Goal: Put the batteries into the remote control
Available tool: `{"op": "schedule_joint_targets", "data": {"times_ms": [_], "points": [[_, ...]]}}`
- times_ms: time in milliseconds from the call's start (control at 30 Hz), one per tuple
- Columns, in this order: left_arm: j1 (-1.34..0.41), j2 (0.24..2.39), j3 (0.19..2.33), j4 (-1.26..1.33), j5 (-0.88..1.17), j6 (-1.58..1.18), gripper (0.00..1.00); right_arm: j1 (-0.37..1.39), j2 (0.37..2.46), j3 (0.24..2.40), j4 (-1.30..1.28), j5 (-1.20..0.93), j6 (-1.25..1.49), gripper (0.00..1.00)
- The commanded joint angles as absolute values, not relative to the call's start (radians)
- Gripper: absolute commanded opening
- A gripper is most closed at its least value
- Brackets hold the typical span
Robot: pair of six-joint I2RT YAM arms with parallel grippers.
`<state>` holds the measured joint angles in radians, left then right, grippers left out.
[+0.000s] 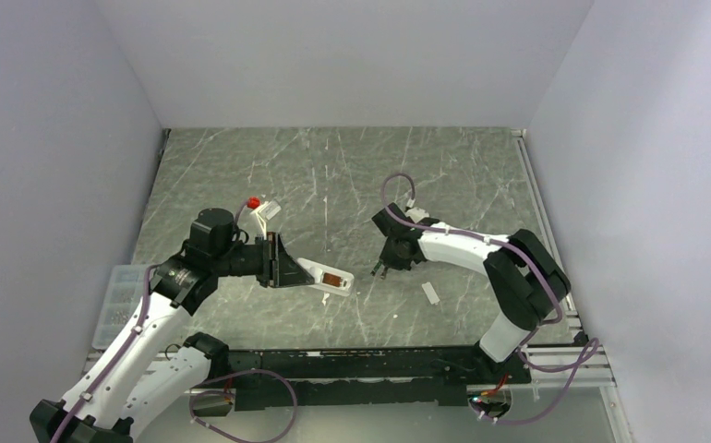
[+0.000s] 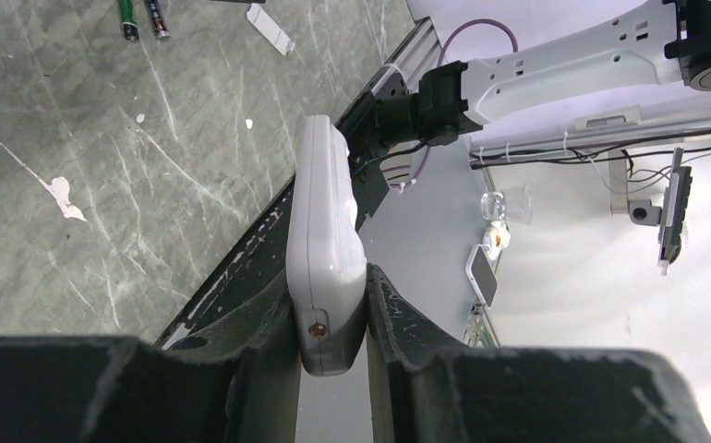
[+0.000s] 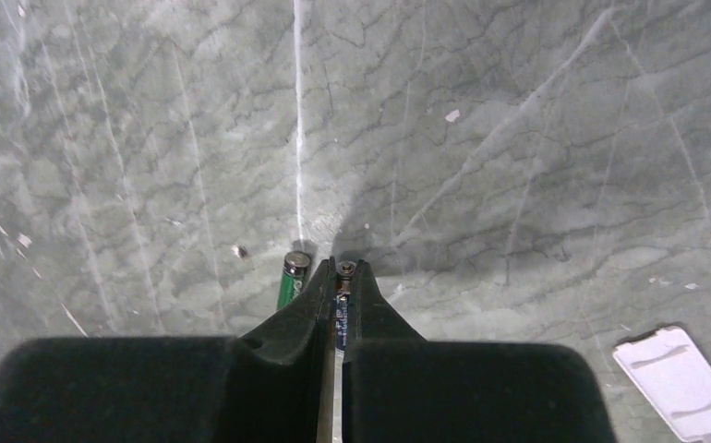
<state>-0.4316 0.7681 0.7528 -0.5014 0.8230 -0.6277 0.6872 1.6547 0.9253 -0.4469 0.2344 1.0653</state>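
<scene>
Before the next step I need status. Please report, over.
Left tool shut on remote control. Right tool shut on one battery. Second battery on table beside it. Nothing between the tools.

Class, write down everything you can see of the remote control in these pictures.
The remote control is a slim, white, glossy plastic bar with rounded edges. The left end effector clamps one end between its fingers, so it juts out over the table. Near its free end an open recess shows brown inside. Nothing else touches it.
</scene>
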Motion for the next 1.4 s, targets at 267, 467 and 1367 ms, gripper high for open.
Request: {"op": "schedule_joint_targets", "data": {"times_ms": [267,467,1367], "points": [[-0.434,0.786,0.783,-0.449,0.858,-0.633,0.00,0.692,1.366,0.738,-0.271,0.150,0.792,0.00],[-0.434,0.802,0.766,-0.411,0.874,-0.663,0.00,0.693,1.238,0.672,-0.200,0.057,0.648,0.00],[-0.434,0.885,0.775,-0.363,0.990,-0.718,0.00,0.696,0.627,0.691,-0.109,-0.326,0.310,0.00]]}}
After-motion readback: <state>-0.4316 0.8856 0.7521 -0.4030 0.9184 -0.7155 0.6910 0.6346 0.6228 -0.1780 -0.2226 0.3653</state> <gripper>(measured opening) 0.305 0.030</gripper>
